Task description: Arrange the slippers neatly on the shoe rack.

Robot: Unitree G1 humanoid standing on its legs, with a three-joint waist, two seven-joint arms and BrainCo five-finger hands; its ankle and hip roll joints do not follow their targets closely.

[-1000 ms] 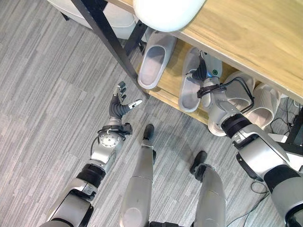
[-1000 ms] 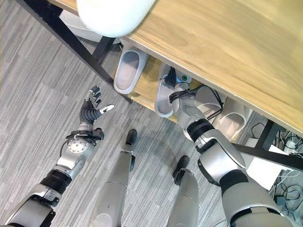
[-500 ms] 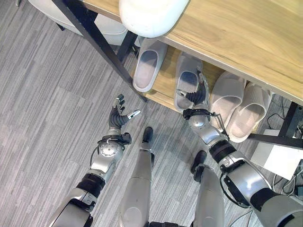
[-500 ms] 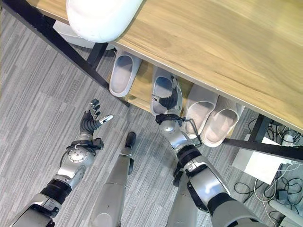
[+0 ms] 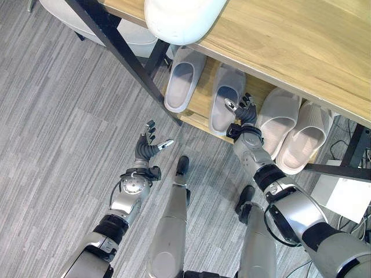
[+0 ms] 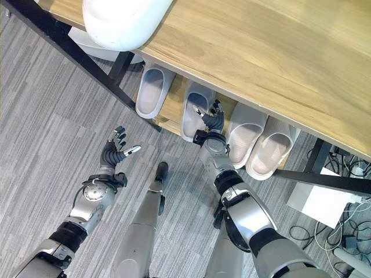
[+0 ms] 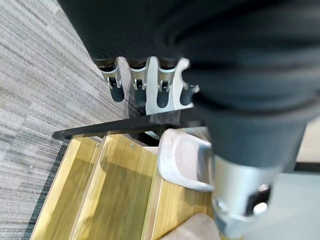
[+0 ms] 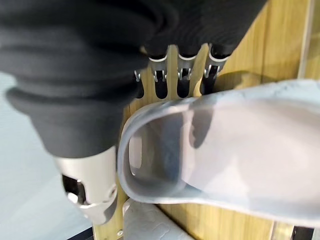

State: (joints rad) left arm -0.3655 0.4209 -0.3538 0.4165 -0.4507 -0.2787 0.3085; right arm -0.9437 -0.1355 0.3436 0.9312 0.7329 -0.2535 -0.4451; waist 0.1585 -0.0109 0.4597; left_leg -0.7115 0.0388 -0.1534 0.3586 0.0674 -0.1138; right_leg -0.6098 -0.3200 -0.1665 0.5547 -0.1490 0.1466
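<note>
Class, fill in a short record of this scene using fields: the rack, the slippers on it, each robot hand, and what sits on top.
Shoe rack: wooden lower shelf under a wooden top, black frame.
Slippers: four pale grey slippers on the lower shelf; leftmost slipper, second slipper, a close pair on the right.
Right hand: open, fingers spread, over the second slipper's right edge.
Left hand: open, above the grey floor, holding nothing.
On top: white rounded object.

We find the lower shelf (image 5: 200,104) of the shoe rack crowded — four slippers (image 5: 181,87) (image 5: 225,107) (image 5: 277,119) (image 5: 306,138) sit side by side, with narrow wood gaps between them. The wooden top (image 5: 301,40) overhangs closely, the black leg (image 5: 124,55) blocks the left end — open floor (image 5: 58,127) lies in front.
</note>
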